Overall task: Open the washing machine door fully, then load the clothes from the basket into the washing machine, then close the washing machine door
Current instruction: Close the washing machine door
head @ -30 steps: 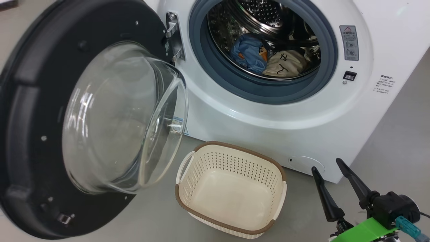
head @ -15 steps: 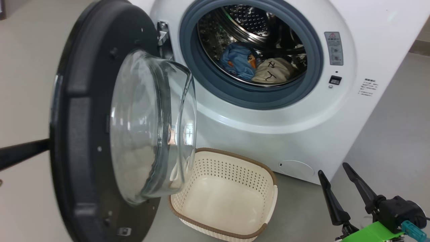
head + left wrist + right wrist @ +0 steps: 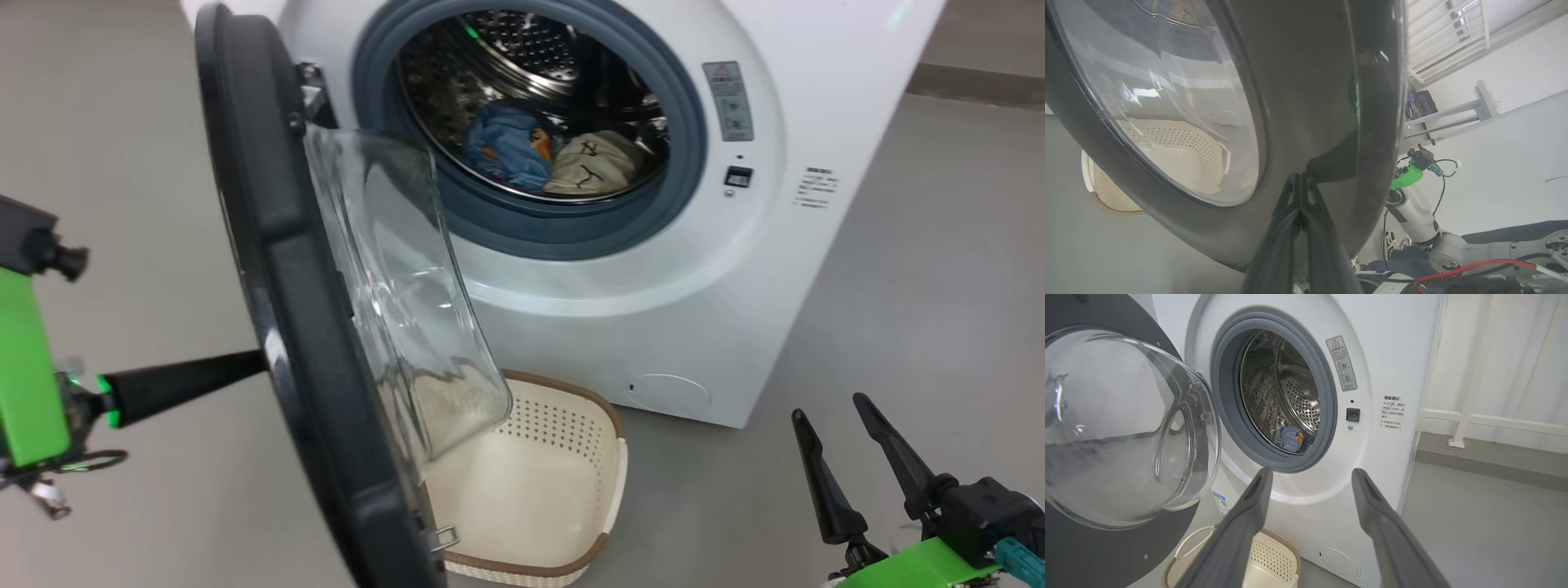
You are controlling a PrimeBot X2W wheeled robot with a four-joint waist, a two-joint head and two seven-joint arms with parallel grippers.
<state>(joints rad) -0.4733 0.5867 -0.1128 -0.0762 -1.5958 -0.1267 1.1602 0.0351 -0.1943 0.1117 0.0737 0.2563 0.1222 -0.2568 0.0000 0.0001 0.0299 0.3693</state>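
The white washing machine stands with its drum showing. Inside lie the clothes: a light blue garment and a cream one with black marks. The washing machine door stands about half open, edge-on to the head view, its glass bowl hanging over the basket, which holds nothing. My left gripper is shut, its fingertips pressed against the door's outer black face. My right gripper hangs open at the lower right, away from the machine, with nothing between its fingers.
Grey floor spreads to the right of the machine and to the left of the door. A white railing and wall run behind the machine on the right. The basket sits close under the door's lower edge.
The door has swung from wide open towards the machine and now stands edge-on. My left gripper has come into view behind it, pushing. The head camera shifted. The right gripper has moved a little farther from the machine.
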